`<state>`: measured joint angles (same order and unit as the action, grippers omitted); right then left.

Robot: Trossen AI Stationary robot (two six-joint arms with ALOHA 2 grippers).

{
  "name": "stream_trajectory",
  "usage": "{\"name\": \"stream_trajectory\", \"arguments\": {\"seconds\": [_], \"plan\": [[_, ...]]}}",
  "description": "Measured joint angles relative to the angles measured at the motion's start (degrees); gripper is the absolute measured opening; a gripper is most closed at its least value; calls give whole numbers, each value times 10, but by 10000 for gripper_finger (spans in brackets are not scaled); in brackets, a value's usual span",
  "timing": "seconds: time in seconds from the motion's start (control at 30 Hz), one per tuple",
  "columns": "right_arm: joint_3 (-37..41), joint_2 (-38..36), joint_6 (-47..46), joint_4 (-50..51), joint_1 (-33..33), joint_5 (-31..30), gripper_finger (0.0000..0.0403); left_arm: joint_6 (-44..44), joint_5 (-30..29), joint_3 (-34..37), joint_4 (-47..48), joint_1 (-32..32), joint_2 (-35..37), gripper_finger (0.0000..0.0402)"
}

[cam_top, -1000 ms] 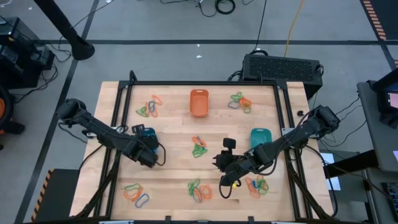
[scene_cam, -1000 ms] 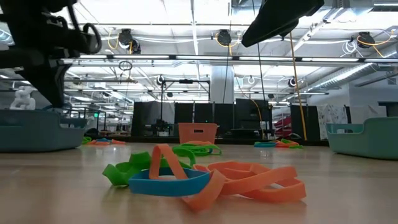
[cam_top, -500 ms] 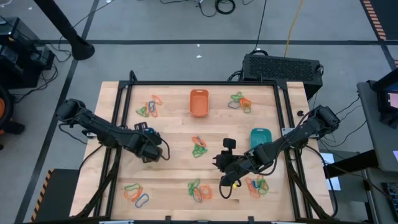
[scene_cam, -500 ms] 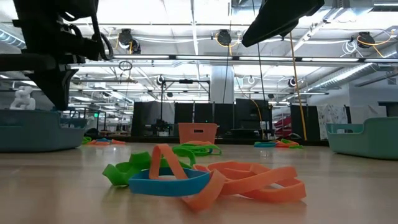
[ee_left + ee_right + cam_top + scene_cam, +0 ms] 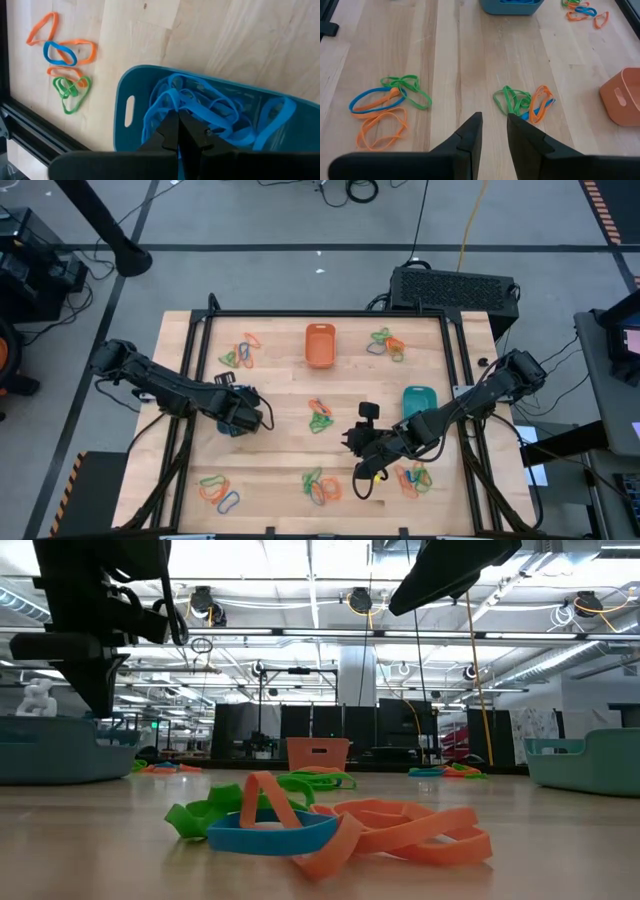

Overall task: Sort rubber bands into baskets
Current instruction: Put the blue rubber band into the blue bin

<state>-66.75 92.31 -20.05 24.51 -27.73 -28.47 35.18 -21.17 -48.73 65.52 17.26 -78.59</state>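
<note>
The left gripper (image 5: 178, 131) hangs directly over the blue basket (image 5: 131, 90), its two fingers pressed together on a blue band, which suggests it is there to deliver blue bands rather than to pick any up. The basket already holds a tangle of blue rubber bands (image 5: 220, 112), so the colour-matching looks partly done. Well away from the blue basket, toward the table's middle, the right gripper (image 5: 493, 131) hovers above bare wood with its fingers a little apart and empty, waiting. Unsorted mixed clusters of rubber bands (image 5: 320, 417) lie scattered around the blue basket on three sides. The orange basket (image 5: 319, 344) sits toward the far edge from it, and the teal basket (image 5: 418, 401) across the table, beyond the right gripper.
</note>
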Motion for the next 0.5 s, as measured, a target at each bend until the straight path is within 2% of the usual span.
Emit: {"name": "stream_trajectory", "arguments": {"seconds": [0.1, 0.37, 0.5], "plan": [[0, 0, 0, 0, 0, 0, 82, 0, 2, 0, 1, 0, 0, 7], [0, 0, 0, 1, 0, 0, 82, 1, 13, 0, 1, 0, 0, 66], [0, 0, 0, 1, 0, 0, 82, 1, 14, 0, 1, 0, 0, 73]]}}
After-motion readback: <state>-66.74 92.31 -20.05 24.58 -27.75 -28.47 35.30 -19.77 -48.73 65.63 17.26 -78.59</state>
